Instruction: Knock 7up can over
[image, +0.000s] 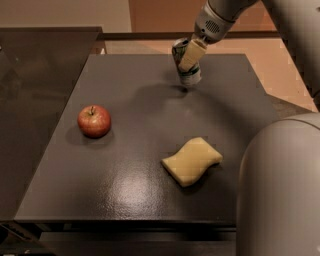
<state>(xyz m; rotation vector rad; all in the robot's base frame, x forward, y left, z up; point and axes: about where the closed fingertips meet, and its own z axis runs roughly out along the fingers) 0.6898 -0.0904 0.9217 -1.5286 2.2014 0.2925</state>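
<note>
In the camera view, the can (189, 76) is at the far end of the dark table (125, 200). It is tipped, with its top leaning left and its bottom edge on the table. The gripper (191, 56) comes down from the top right and presses against the can's front. It is squeezed together. A red apple (93, 120) sits on the left. A yellow sponge (192, 161) lies nearer, well apart from both.
</note>
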